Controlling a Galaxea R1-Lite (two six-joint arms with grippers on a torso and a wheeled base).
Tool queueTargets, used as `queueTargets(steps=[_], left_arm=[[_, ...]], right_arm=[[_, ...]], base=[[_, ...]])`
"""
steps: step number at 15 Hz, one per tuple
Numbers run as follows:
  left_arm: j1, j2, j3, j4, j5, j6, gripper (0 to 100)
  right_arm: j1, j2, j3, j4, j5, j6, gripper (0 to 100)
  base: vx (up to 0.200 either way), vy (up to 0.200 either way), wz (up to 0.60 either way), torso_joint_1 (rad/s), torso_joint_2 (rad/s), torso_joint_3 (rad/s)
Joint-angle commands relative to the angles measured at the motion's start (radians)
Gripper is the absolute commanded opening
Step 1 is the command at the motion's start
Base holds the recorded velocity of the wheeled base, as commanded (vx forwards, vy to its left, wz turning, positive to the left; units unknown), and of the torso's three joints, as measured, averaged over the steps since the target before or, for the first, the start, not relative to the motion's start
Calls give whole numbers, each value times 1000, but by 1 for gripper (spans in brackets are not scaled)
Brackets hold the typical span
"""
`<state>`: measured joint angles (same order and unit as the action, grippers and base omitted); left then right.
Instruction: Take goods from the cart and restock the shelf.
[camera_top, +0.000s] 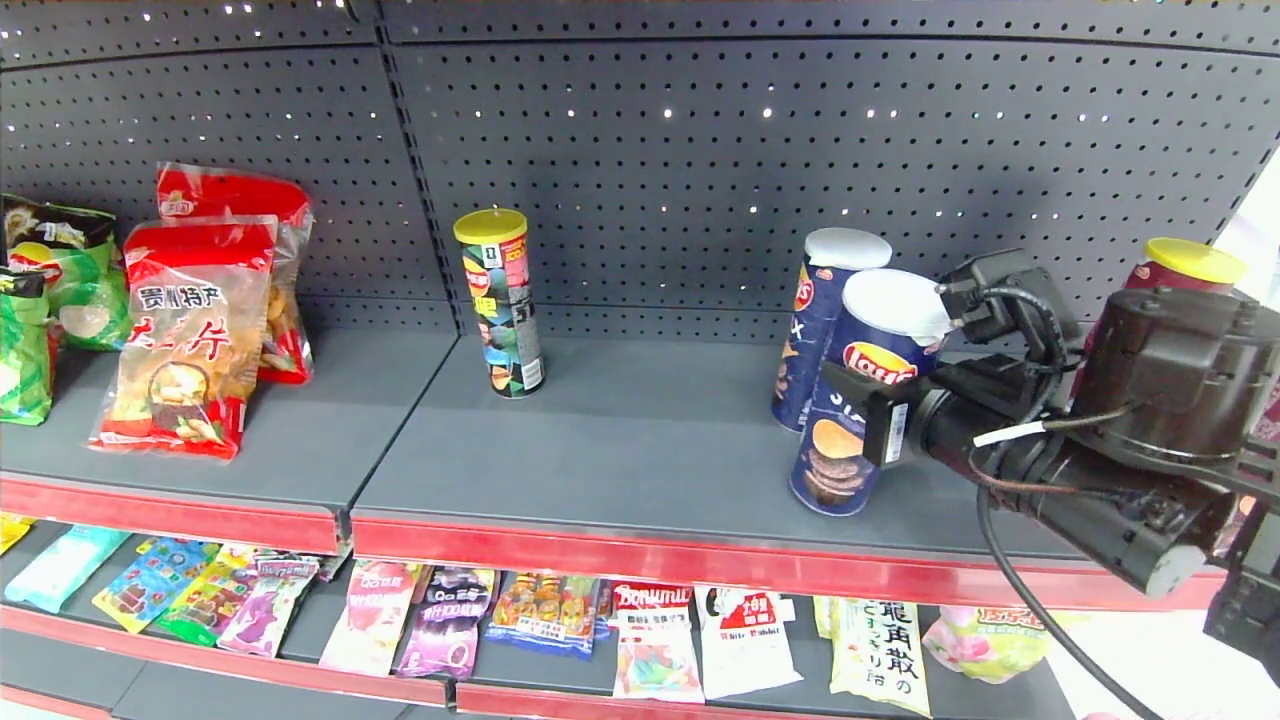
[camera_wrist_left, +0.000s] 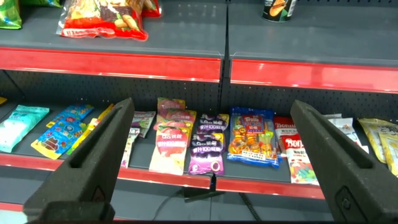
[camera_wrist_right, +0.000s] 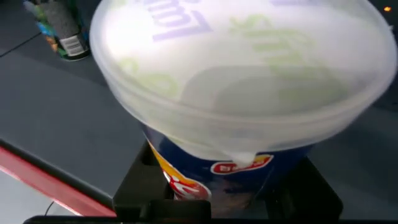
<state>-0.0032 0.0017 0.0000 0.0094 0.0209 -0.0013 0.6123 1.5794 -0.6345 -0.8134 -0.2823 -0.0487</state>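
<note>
Your right gripper (camera_top: 880, 425) holds the blue chip can (camera_top: 838, 450) on the grey shelf (camera_top: 640, 440).
The can stands near the shelf's front edge, leaning a little, just in front of a second blue can (camera_top: 825, 310). The right jaws pinch its sides, with the can between them. Your left gripper (camera_wrist_left: 211, 109) is spread wide around nothing, facing the snack packets (camera_wrist_left: 208, 143) on the lower shelf.

Splayed left claw (camera_wrist_left: 211, 106), clamped right claw (camera_wrist_right: 227, 193)
</note>
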Motion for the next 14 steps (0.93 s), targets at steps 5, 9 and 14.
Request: queueTargets(steps=[5, 9, 14], left_arm=[[0, 1, 0, 0, 1, 0, 100], [0, 1, 0, 0, 1, 0, 100], [0, 1, 0, 0, 1, 0, 100]], right_arm=[[-114, -55, 47, 10, 221, -88, 0], [-180, -55, 33, 66, 437, -134, 0], [-230, -38, -22, 146, 594, -191, 0]], base=[[0, 0, 0, 0, 0, 0], [0, 0, 0, 0, 0, 0], [0, 0, 0, 0, 0, 0]])
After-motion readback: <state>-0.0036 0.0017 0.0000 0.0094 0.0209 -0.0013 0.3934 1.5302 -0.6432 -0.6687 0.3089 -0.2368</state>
